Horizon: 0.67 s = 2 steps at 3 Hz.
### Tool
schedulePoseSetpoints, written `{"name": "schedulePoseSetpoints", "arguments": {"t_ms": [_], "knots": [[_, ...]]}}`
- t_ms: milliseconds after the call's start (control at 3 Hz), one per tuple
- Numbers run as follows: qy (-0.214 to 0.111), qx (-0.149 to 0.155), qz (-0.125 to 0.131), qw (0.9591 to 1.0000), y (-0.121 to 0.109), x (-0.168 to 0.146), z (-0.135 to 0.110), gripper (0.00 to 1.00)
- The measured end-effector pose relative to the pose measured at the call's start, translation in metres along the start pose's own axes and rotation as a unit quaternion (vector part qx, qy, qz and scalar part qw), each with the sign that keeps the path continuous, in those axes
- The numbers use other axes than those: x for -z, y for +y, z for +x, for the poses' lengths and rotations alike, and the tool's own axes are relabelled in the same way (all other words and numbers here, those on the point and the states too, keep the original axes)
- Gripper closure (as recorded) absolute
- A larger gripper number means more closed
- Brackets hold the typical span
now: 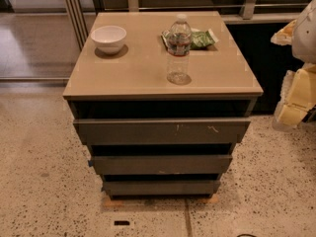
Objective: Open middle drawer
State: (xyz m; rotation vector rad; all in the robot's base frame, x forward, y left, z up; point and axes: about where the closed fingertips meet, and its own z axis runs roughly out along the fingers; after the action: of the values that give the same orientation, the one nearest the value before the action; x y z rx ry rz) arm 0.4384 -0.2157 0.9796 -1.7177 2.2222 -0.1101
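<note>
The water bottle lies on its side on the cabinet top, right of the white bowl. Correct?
No. In the camera view the water bottle stands upright on the cabinet top, right of the white bowl. The claw is at the right edge, apart from the cabinet top.

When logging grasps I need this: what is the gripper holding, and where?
Nothing held: the gripper sits at the right edge, well apart from the middle drawer.

**Drawers ahead, my end effector [295, 98] off right**

Counter [123, 75] carries bowl [108, 37] back left, bottle [178, 48] centre-right, bag [203, 37] just behind bottle. Under counter: top drawer [160, 131], middle drawer [160, 164] below it, bottom drawer [160, 186] lowest. End effector sits right of counter, apart.
</note>
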Motion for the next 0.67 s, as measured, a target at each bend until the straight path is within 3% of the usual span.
{"name": "schedulePoseSetpoints", "arguments": {"t_ms": [333,667], "knots": [[0.000,0.000,0.000,1.0000,0.000,0.000,0.000,0.00],[-0.013,-0.004,-0.003,0.9999,0.009,-0.025,0.003,0.00]]}}
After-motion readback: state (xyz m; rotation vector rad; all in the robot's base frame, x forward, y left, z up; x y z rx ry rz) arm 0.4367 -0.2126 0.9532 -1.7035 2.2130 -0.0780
